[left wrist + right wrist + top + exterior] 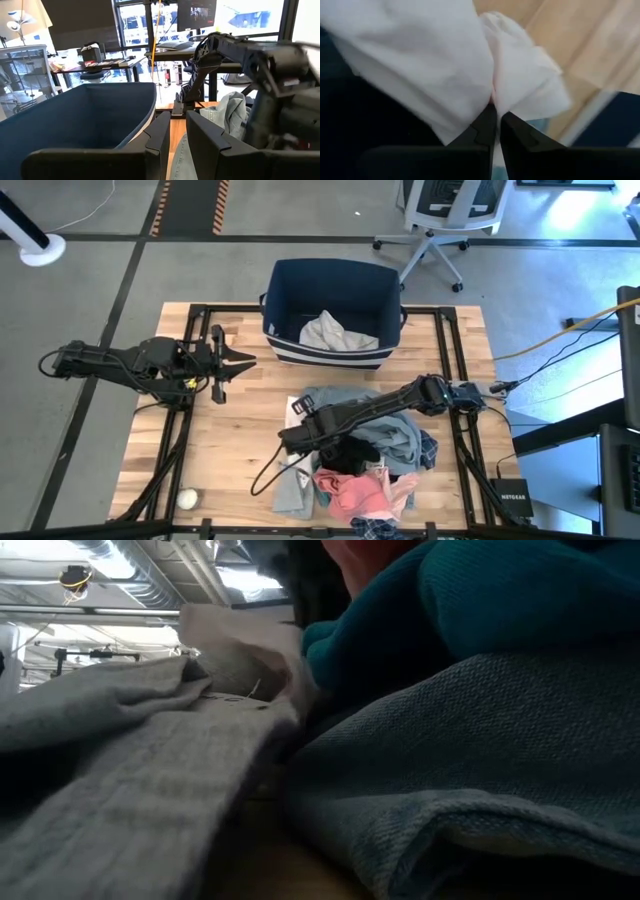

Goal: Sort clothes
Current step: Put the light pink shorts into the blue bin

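A pile of clothes [365, 450] lies on the wooden table's near right part: grey-blue denim-like, teal, black, pink [350, 492], light grey and plaid pieces. It also fills the low view [480, 740]. My right gripper [297, 425] reaches over the pile's left side and is shut on a white garment [420, 60]. A light garment [335, 332] lies inside the navy bin [300, 285]. My left gripper [240, 362] hovers empty left of the bin, its fingers [160, 135] nearly together. My right gripper pinches a bunched fold of the white garment [492, 97] between its two fingertips. The arm comes from the table's right, low over the pile. The cloth gathers in creases at the fingertips and spreads out beyond them; the layers cannot be counted.
The navy bin with white stripes stands at the table's far middle edge. A small white ball [187, 498] lies near the near left corner. Bare wood [230, 440] lies between the left arm and the pile. An office chair [440, 220] stands beyond the table.
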